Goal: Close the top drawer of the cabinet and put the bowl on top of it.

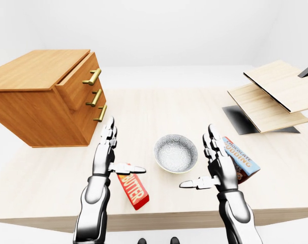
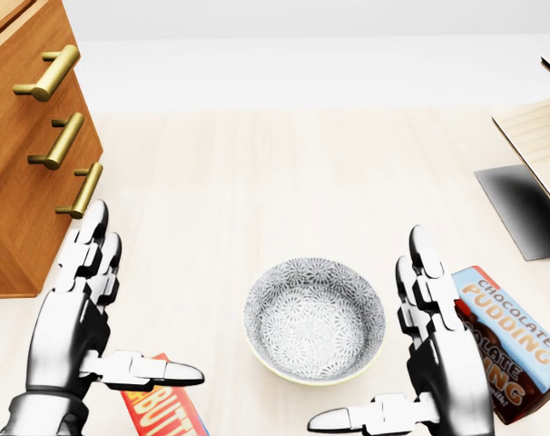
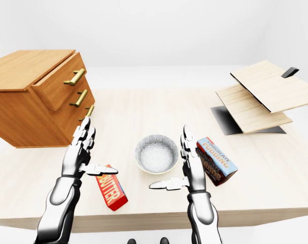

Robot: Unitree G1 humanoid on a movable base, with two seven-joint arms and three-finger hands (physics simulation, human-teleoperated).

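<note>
- The bowl, grey-patterned inside with a pale rim, stands upright on the light wooden table – on the table, not on the cabinet
- Left of the bowl in the head view, the left hand hangs over the table with its fingers stretched out and apart, the thumb pointing toward the bowl; it grips nothing
- Right of the bowl, the right hand mirrors it: fingers spread straight, thumb turned in toward the bowl, clear of the rim
- Up and to the left of the bowl in the left-eye view stands the wooden cabinet with three brass handles; its top drawer juts out past the two below it – partly open
- A red butter box lies flat on the table, below and left of the bowl, partly under the left hand's thumb
- A chocolate pudding box lies just right of the bowl, beyond the right hand
- Far up and to the right of the bowl, stacked wooden boards rest tilted over a dark flat patch
</note>
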